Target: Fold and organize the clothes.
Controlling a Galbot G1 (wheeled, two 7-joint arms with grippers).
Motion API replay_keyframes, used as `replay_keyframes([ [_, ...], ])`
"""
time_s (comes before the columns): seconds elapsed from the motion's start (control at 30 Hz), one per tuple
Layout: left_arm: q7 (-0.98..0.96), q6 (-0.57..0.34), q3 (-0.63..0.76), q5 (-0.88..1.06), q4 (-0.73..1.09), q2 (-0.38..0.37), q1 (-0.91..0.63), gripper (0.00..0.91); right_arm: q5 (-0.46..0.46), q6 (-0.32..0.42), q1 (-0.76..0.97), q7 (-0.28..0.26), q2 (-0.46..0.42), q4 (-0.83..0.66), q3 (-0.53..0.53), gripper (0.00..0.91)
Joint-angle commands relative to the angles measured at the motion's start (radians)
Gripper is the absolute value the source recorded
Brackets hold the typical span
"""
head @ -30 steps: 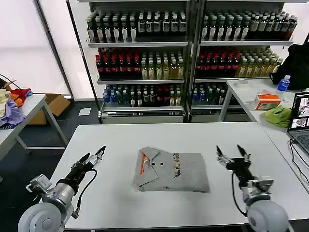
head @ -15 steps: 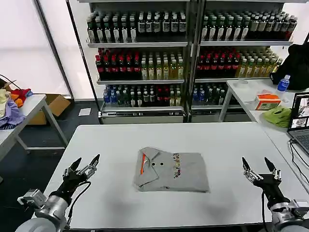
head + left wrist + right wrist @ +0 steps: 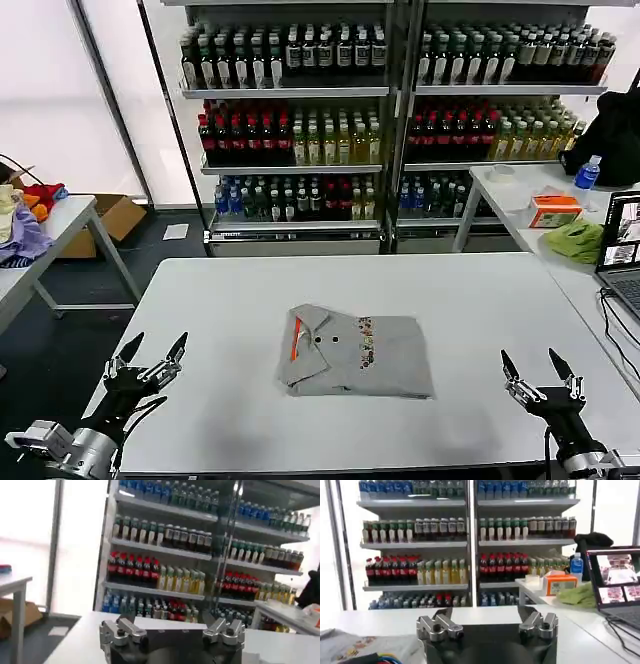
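Note:
A light grey collared shirt (image 3: 356, 351) lies folded into a neat rectangle at the middle of the white table (image 3: 480, 300), its collar, buttons and orange placket to the left and a small multicoloured print across the middle. Its edge also shows in the right wrist view as a grey shirt (image 3: 350, 644). My left gripper (image 3: 152, 354) hovers open off the table's front left corner, well clear of the shirt. My right gripper (image 3: 535, 366) stands open near the front right edge, fingers spread and holding nothing.
Shelves of bottled drinks (image 3: 380, 120) stand behind the table. A side table at the right holds a laptop (image 3: 622, 255), a lime-green cloth (image 3: 575, 240) and an orange box (image 3: 552, 210). Coloured garments (image 3: 25, 225) lie on a table at the left.
Both arms have pulled back from beside the shirt toward the table's front corners, the left one further left. The folded shirt has not moved.

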Motion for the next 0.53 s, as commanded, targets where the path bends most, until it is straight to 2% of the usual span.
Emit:
replay_keyframes([
  [0.03,0.156,-0.077,-0.069,0.164,0.005,-0.036,0.042,0.907,-0.025,0.043,-0.077,-0.036,0.017,0.019,0.009,0.907],
  [0.33,0.164,-0.103,-0.059,0.175,0.006,-0.034,0.075,0.907,-0.024,-0.011,-0.038,-0.025,-0.009,0.075,-0.007,0.907],
  [0.53,0.18,-0.154,-0.071,0.198,0.03,-0.034,0.098,0.907,-0.024,-0.012,-0.031,-0.028,-0.022,0.099,-0.02,0.907],
])
